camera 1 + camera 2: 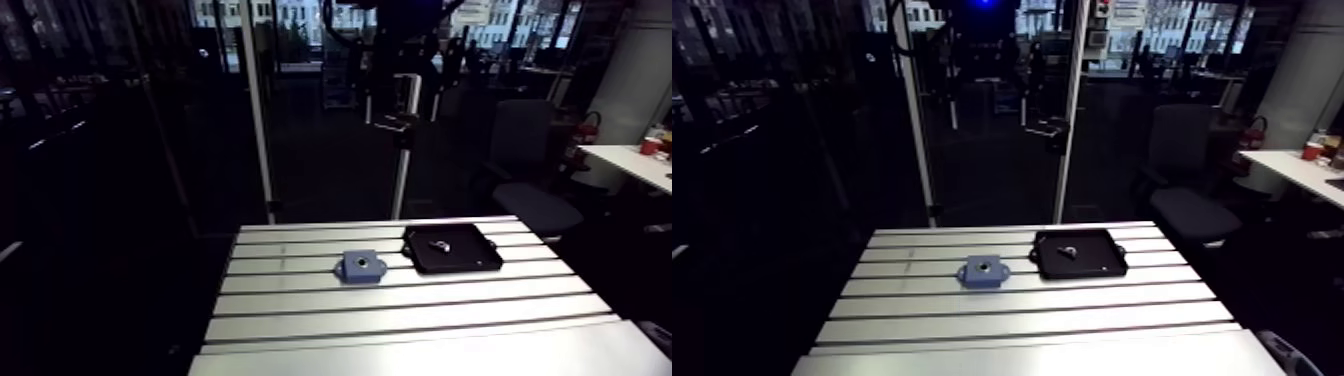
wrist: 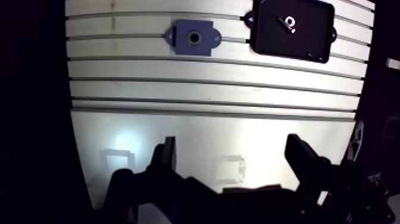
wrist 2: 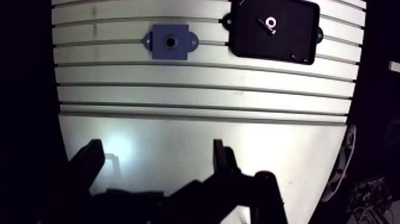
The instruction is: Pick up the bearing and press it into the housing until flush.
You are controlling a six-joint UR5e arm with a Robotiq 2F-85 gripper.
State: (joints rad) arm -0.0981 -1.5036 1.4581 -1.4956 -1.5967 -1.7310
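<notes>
A blue housing (image 2: pixel 193 38) with a round dark bore lies on the slotted table, well ahead of my gripper. Beside it sits a black tray (image 2: pixel 312 30) that holds a small silver ring and a bolt. My gripper (image 2: pixel 233 154) hangs high above the plain near part of the table, its two dark fingers (image 2: pixel 165 156) wide apart with nothing between them. In the arm view the housing (image 1: pixel 361 265) and the tray (image 1: pixel 478 256) lie side by side at the table's far end, with the bearing (image 1: pixel 441 243) in the housing.
The aluminium table (image 2: pixel 208 83) has several lengthwise slots across its far half and a smooth plate under my gripper. Its edges drop off into dark on both sides.
</notes>
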